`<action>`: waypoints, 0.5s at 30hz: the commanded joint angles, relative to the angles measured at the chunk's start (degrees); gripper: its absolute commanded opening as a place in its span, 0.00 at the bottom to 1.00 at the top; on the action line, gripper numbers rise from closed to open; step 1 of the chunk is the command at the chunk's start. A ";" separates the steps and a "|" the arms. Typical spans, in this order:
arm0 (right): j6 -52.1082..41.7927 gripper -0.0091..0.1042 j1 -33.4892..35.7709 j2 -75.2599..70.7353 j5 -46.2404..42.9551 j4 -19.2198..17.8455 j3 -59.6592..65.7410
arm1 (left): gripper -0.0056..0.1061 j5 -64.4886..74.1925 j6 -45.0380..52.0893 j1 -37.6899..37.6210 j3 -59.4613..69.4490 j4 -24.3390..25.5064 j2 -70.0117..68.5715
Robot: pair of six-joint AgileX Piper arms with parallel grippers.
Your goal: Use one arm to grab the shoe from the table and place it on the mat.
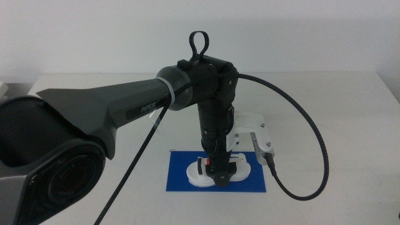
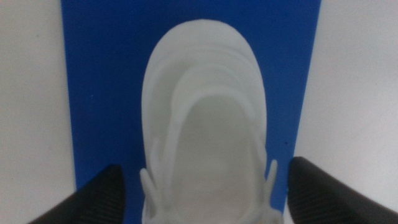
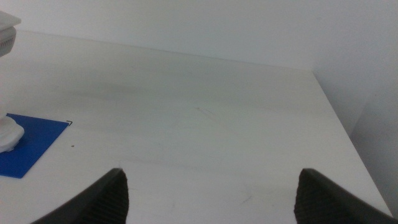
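The white shoe (image 1: pixel 199 180) lies on the blue mat (image 1: pixel 181 178) near the table's (image 1: pixel 325 100) front middle. My left arm reaches in from the left, and its gripper (image 1: pixel 220 176) points straight down over the shoe's middle. In the left wrist view the shoe (image 2: pixel 208 106) lies on the mat (image 2: pixel 106 93) between the two jaws of the left gripper (image 2: pixel 205 171), which stand apart from its sides, open. The straps are partly hidden. My right gripper (image 3: pixel 211 180) is open and empty over bare table, away from the mat (image 3: pixel 31 146) and the shoe's tip (image 3: pixel 7 135).
A black cable (image 1: pixel 312 156) loops from the left arm's wrist out to the right and down beside the mat. A white camera mount (image 1: pixel 253 128) hangs on that wrist. That mount shows at the left edge in the right wrist view.
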 commanded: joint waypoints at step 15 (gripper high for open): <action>-0.59 0.77 -0.05 0.21 -4.18 -0.62 0.29 | 0.89 8.67 -5.31 0.67 -9.73 -3.55 -8.86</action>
